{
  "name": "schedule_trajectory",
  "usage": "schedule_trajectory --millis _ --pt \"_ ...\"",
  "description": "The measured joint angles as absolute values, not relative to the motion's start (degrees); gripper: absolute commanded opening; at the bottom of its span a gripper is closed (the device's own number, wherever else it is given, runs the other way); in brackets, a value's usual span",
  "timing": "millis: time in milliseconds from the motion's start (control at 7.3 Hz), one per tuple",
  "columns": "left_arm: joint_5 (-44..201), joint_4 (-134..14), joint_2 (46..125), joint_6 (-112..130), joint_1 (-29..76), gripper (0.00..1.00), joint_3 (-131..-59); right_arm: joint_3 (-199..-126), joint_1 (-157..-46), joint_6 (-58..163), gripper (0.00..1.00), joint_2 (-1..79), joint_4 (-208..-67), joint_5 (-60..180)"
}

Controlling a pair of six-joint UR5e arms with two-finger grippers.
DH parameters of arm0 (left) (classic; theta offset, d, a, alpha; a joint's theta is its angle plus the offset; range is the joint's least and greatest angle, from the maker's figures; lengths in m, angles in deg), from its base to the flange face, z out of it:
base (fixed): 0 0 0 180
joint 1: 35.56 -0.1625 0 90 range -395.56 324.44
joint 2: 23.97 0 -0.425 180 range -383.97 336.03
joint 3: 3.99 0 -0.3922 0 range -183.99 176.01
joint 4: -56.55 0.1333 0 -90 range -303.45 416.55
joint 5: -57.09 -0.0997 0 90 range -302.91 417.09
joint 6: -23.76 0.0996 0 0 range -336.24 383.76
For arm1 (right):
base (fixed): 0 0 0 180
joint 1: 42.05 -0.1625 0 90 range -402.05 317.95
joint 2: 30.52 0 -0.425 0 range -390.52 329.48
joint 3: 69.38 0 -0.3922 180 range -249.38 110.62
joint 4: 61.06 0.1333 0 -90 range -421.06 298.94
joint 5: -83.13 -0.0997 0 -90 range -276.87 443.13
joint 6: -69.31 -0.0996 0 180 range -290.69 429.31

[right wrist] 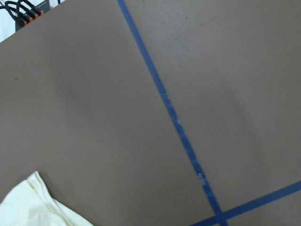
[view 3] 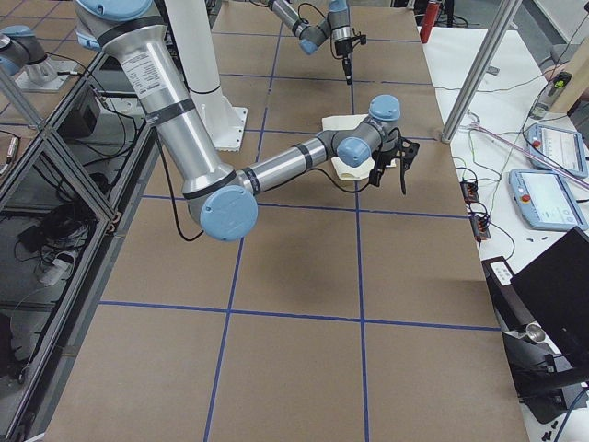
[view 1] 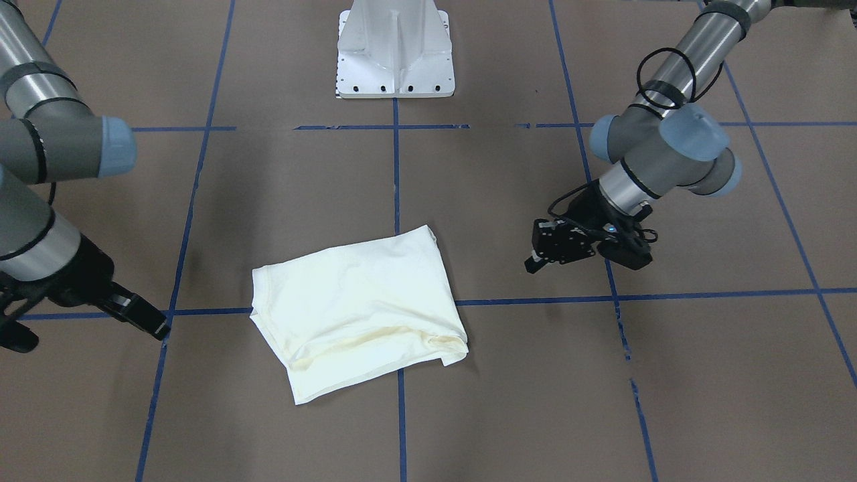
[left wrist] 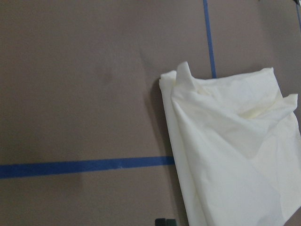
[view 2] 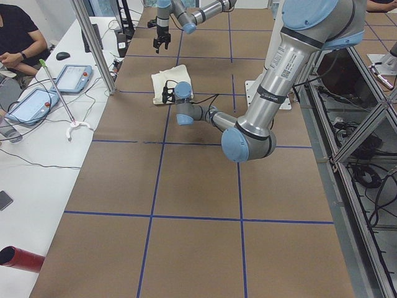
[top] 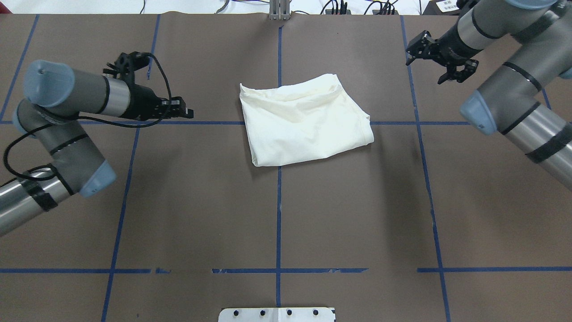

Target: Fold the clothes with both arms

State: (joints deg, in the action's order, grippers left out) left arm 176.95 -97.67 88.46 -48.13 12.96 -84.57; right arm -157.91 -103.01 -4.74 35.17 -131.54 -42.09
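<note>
The clothes are one cream-white shirt (top: 308,120), folded into a rough rectangle with its plain side up, lying flat near the table's middle (view 1: 361,308). Neither gripper touches it. My left gripper (top: 184,111) hovers to the shirt's left with its fingers together and nothing in them; it also appears in the front-facing view (view 1: 535,260). Its wrist view looks down on the shirt's edge (left wrist: 235,141). My right gripper (top: 418,51) is off the far right corner of the shirt, open and empty (view 1: 157,328). One corner of the shirt (right wrist: 28,209) appears in the right wrist view.
Brown table cover (top: 201,201) crossed by blue tape lines (top: 279,214). The white pedestal base (view 1: 395,53) stands at the robot's side. A side table with tablets (view 2: 37,102), cables and a seated person (view 2: 18,43) runs along the far edge.
</note>
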Motion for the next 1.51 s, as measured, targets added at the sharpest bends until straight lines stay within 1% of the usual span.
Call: schedule_trajectory --millis 274,411,548,685,822,959,1233,1507 --pt "179.54 -93.39 79.02 -31.4 22.15 0.0 -89.1 -163.97 -105.79 5.46 1.0 44.29 -132.16 -42.93" --pt "181.46 -90.09 74.91 -21.12 27.87 0.0 -90.87 -165.3 -107.87 11.01 1.0 47.75 -132.24 -43.58" --pt "183.14 -84.79 72.64 -10.38 33.91 0.29 -92.18 -165.72 -110.96 17.63 1.0 50.61 -132.67 -44.79" --pt "183.98 -76.52 71.79 -0.1 39.22 0.48 -93.71 -165.85 -114.32 25.5 1.0 52.88 -134.29 -45.92" --pt "184.31 -66.96 71.51 7.87 43.04 0.61 -95.69 -166.16 -117.48 33.15 1.0 54.51 -137.24 -46.9" --pt "184.49 -57.25 71.46 14.42 45.96 1.0 -97.88 -166.33 -120.25 40.63 1.0 55.77 -140.81 -48.15" --pt "185.12 -41.54 71.23 26.93 51.46 1.0 -101.83 -165.56 -124.12 54.29 1.0 57.75 -146.05 -49.8" --pt "189.67 -36.82 68.65 27.58 53.09 1.0 -103.91 -165.6 -126.86 60.23 1.0 60.21 -147.89 -51.21"
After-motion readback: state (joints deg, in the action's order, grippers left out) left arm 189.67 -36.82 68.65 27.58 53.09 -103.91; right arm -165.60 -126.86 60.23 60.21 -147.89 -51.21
